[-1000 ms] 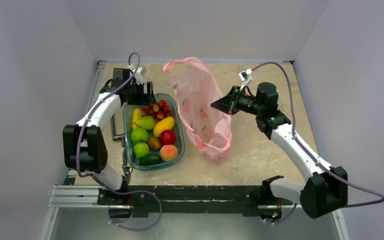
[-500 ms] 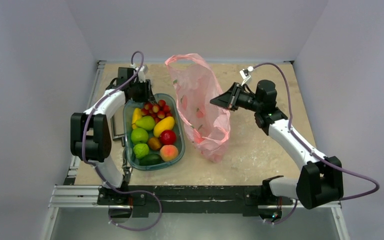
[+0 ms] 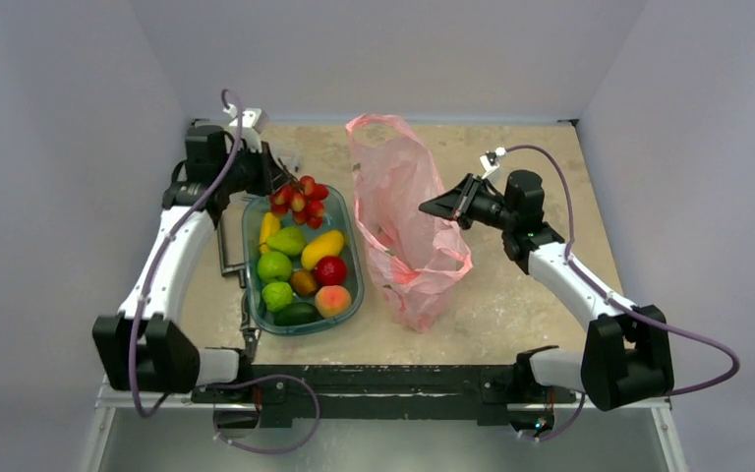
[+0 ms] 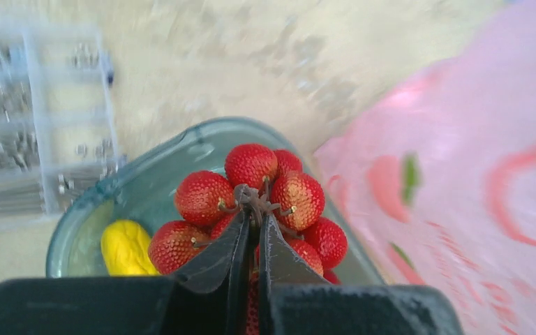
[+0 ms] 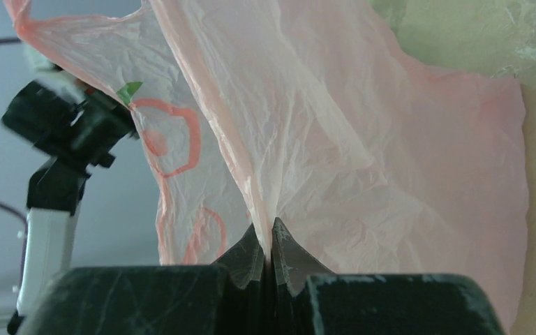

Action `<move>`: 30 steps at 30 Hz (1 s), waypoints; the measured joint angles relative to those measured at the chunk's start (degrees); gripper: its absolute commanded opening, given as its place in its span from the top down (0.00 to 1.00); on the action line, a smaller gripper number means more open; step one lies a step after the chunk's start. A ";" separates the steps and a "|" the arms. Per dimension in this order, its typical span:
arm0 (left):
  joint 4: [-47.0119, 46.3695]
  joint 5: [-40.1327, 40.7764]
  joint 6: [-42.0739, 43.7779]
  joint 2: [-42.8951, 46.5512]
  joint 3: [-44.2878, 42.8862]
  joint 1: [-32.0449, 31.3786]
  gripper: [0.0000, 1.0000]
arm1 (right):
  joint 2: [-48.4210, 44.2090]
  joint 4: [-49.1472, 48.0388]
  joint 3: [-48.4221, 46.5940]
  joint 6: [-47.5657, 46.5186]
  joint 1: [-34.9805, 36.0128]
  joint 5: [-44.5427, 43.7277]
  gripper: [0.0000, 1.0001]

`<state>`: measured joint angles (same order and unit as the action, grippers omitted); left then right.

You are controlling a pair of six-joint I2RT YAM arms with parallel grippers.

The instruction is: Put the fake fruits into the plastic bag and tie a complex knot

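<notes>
A bunch of red bumpy berries (image 4: 251, 188) hangs over the far end of the teal tub (image 4: 181, 139), and my left gripper (image 4: 251, 218) is shut on its brown stem. The top view shows the same bunch (image 3: 298, 197) at my left gripper (image 3: 277, 183). More fake fruits lie in the tub (image 3: 358, 285): a yellow mango (image 3: 322, 246), a red apple (image 3: 330, 269), a peach (image 3: 332, 299) and green ones. The pink plastic bag (image 3: 408, 231) stands upright, right of the tub. My right gripper (image 5: 271, 234) is shut on a fold of the bag (image 5: 363, 139). No knot is in view.
A clear parts box (image 4: 42, 125) with small hardware lies beyond the tub's far end. A metal bracket (image 3: 228, 251) sits beside the tub's left wall. The grey side walls stand close on both sides. The left arm (image 5: 49, 195) shows beyond the bag.
My left gripper has shut on the berry bunch's stem and lifted it off the tub's far end. The right gripper stayed shut on the bag's edge, and the bag shifted a little rightward.
</notes>
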<state>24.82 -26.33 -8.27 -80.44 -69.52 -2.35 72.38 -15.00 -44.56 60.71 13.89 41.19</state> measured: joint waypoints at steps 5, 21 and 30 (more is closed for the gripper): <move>1.07 -7.96 0.28 12.94 -4.59 -1.90 1.00 | 0.42 -0.50 0.02 0.83 -0.31 -1.05 1.00; -3.96 -10.58 -3.28 0.31 -26.60 -28.46 1.00 | 0.22 1.29 0.02 -0.13 -0.37 -3.21 1.00; 2.03 2.67 5.97 -5.35 -15.91 -29.18 1.00 | -1.25 4.04 0.00 -2.29 -2.05 -5.01 1.00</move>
<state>26.85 -23.66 -2.31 -85.80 -85.43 -31.53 71.13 -10.96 -44.56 58.41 11.84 36.18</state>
